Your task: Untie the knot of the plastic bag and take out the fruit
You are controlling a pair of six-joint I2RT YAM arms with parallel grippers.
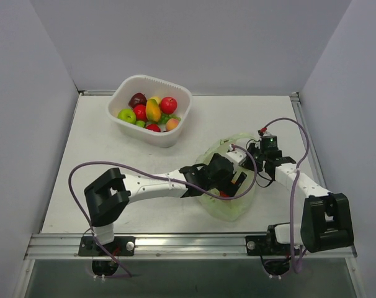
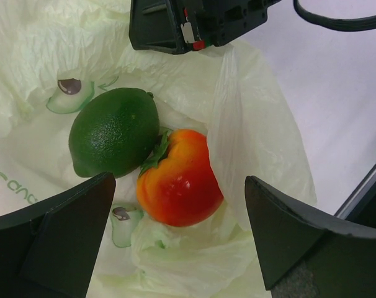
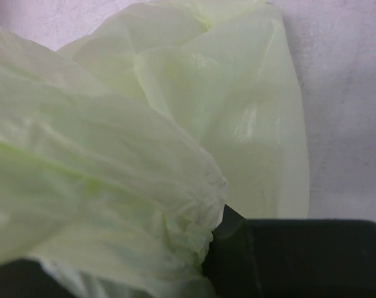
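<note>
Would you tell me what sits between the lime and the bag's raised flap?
A red-orange fruit, touching the lime, beside the bag's flap; left wrist view.

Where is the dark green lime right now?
In the left wrist view, the lime lies inside the opened plastic bag, left of centre, touching the red-orange fruit to its lower right.

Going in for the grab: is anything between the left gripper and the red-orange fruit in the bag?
Nothing covers the red-orange fruit; the left gripper is open over it. A fold of the plastic bag stands beside it, and the lime touches it.
</note>
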